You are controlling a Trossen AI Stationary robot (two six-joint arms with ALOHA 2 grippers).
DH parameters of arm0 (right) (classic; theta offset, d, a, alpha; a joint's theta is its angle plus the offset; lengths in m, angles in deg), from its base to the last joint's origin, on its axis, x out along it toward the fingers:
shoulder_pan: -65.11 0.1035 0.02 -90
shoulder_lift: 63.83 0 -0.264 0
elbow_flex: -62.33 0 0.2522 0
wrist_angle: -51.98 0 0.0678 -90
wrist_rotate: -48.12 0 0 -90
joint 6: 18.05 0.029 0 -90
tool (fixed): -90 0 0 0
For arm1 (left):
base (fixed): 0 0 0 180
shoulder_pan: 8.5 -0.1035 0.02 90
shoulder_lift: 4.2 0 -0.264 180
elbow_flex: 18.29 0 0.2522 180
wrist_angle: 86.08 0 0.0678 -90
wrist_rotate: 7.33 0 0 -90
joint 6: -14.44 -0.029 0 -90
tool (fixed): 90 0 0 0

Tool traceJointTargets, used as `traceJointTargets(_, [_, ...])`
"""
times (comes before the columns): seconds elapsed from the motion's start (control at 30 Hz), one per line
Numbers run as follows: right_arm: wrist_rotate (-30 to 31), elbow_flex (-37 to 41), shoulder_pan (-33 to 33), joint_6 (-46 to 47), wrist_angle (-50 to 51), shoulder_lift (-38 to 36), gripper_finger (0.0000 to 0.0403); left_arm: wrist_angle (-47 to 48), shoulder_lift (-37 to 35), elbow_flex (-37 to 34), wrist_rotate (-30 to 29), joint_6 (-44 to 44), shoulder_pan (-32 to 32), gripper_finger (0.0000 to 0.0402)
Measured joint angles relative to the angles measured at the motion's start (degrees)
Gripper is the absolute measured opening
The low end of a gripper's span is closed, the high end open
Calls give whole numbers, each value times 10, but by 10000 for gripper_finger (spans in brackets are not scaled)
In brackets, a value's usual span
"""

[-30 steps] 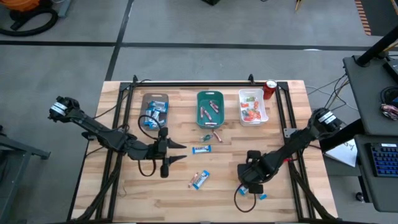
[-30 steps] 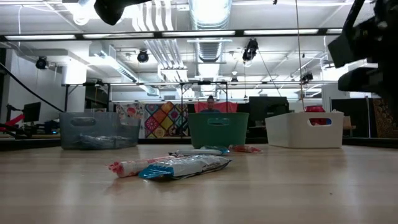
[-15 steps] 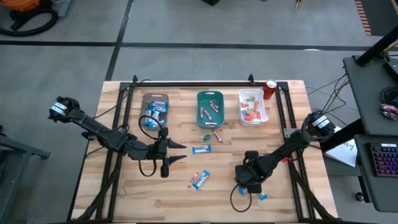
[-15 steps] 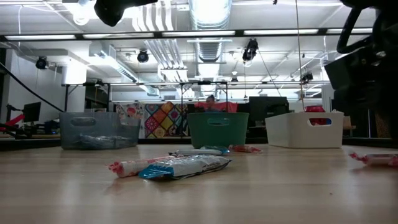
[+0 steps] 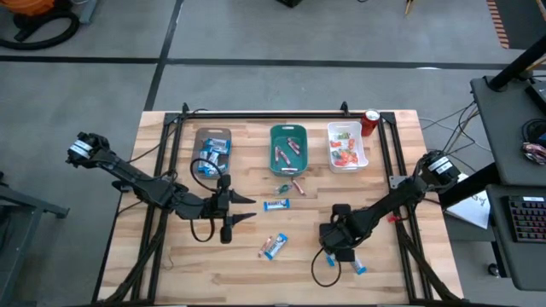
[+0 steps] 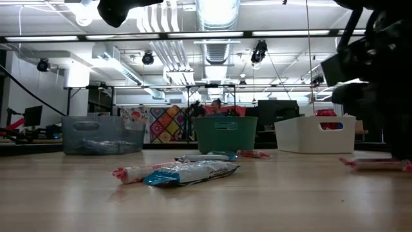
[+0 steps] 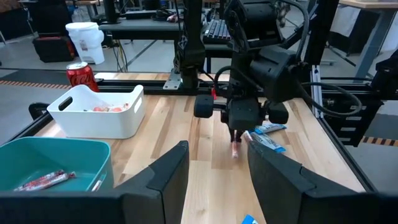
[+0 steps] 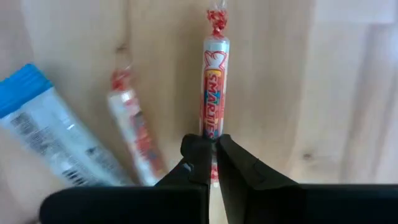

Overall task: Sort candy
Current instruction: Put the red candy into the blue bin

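Note:
Loose candy lies on the wooden table: a blue-and-white bar [image 5: 275, 205], another bar [image 5: 273, 246] and small pieces [image 5: 290, 186]. Near the front right, my right gripper [image 5: 336, 249] points down, shut on a pink-and-white candy roll [image 8: 211, 93]. The roll also shows in the left wrist view [image 7: 236, 150]. Beside it lie a second red stick [image 8: 134, 134] and a blue bar [image 8: 50, 134]. My left gripper [image 5: 246, 210] hovers open at the table's middle left, holding nothing. My right gripper pinches the candy roll near one end [image 8: 211, 138] between its two fingers [image 8: 198, 158]. The fingers come from above, pointing down, and stand across the roll. The rest of the roll stretches away from the fingers and appears to lie flat on the table.
Along the far side stand a clear tray [image 5: 212, 152] with blue bars, a teal tray [image 5: 288, 147] with red sticks, a white tray [image 5: 346, 145] with small pieces, and a red can [image 5: 370, 122]. A black frame rail [image 5: 264, 113] runs behind them.
My right gripper has moved a little toward the table's left edge and sunk lower. A pink candy stick has come into sight at the right of the low view.

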Motion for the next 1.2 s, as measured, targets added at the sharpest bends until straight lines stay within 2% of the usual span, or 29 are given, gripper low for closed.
traceJointTargets(0.23, [86, 2, -7, 0, 4, -65, 8, 0, 0, 0, 0, 0, 0, 148])
traceJointTargets(0.4, [189, 2, -30, -3, -8, -126, 8, 0, 0, 0, 0, 2, 0, 148])
traceJointTargets(0.53, [291, 2, -64, -38, -62, -171, 8, 0, 0, 0, 0, 2, 0, 148])
traceJointTargets(0.63, [343, 2, -101, -94, -134, -196, 8, 0, 0, 0, 0, 2, 0, 148])
traceJointTargets(0.8, [354, 10, -183, -199, -301, -208, 8, 0, 0, 0, 0, 5, 0, 148])
traceJointTargets(0.93, [355, 20, -257, -255, -424, -185, 9, 0, 0, 0, 0, 11, 0, 148])
traceJointTargets(1.2, [353, 23, -389, -217, -470, -95, 9, 2, 0, 0, 0, 17, 0, 148])
